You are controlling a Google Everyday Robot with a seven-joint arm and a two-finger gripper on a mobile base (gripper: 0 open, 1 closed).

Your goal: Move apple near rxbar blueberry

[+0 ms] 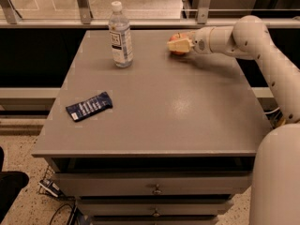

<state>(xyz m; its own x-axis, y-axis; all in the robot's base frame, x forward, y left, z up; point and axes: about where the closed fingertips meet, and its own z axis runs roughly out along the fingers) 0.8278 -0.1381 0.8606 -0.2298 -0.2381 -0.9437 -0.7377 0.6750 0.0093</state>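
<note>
The apple, red-orange, sits at the far right of the grey table top and is mostly covered by my gripper. The gripper reaches in from the right on the white arm and is right at the apple, level with it, just above the table. The rxbar blueberry, a flat dark blue wrapper with white lettering, lies near the table's front left, far from the apple and the gripper.
A clear plastic water bottle with a white cap stands upright at the far left of the table, left of the apple. A metal railing runs behind the table. Drawers sit below the top.
</note>
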